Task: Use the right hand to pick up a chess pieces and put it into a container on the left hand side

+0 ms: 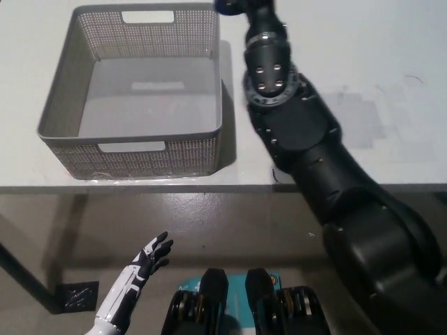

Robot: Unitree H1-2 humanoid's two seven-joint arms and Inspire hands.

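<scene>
White tabletop (391, 70) fills the upper part of the head view, w/ a grey perforated plastic basket (56, 105), handle slots front & back, sitting on its left side; basket interior looks bare. The black right arm (314, 160) comes in from bottom right and reaches diagonally up across the table, wrist passing just right of the basket's far right corner. The black right hand (241, 5) is mostly cut off by the top edge of the picture, so can't tell if its fingers are closed. A bit of blue, prob. the blue chess piece (225, 5), shows at the hand right at the top edge, just beyond that far right corner; too little visible to say it's gripped. The white left hand (150, 258) rests low at lower left, below table edge, fingers spread, holding nothing. Step in hand, as I judge it: transport phase, carrying piece toward basket. Next move calls for shifting the hand further left so it's over the basket opening, clear of the rim, then letting go so the piece drops inside, not on the wall.
</scene>
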